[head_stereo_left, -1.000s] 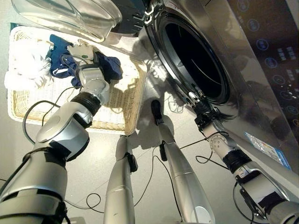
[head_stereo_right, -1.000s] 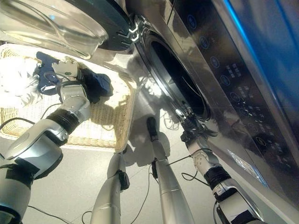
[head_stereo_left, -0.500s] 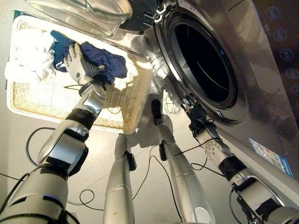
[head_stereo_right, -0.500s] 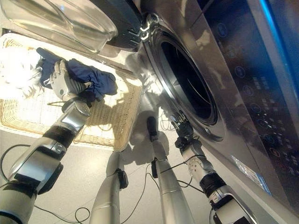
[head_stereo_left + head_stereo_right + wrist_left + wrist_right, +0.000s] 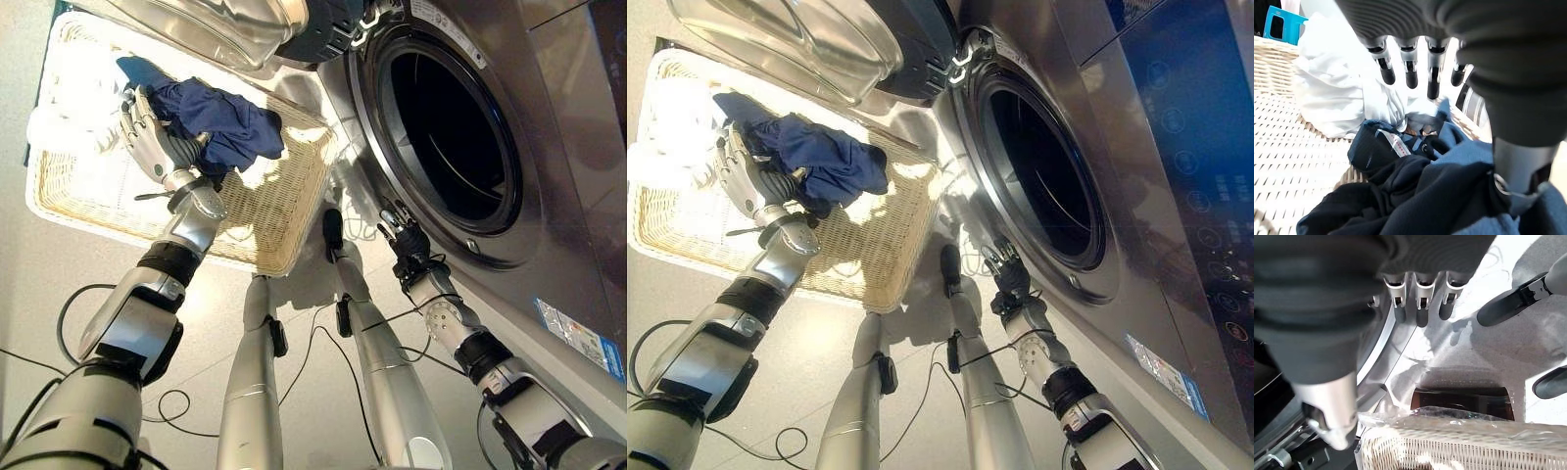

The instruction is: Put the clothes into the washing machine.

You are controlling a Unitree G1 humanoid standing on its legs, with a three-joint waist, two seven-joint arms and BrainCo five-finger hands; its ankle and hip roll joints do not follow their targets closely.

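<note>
A dark blue garment [image 5: 227, 121] lies bunched at my open left hand [image 5: 153, 147] in the wicker basket [image 5: 269, 223]. The thumb [image 5: 1518, 166] is buried in the blue cloth, while the fingers [image 5: 1409, 66] point up past it. White clothes [image 5: 71, 96] lie at the basket's far end, beyond the hand. The washing machine's round drum opening [image 5: 453, 127] stands dark to the right, its glass door [image 5: 211, 22] swung open over the basket. My right hand [image 5: 405, 238] hovers low by the drum's lower rim, fingers relaxed and holding nothing.
The basket sits on the pale floor just left of the machine's front. A small blue object [image 5: 1278, 27] lies beyond the basket's far rim. The open door overhangs the basket's top edge.
The view has shifted. My left hand has turned and risen open, leaving the blue garment in the basket, draped toward the machine. My right hand has dropped slightly away from the drum rim.
</note>
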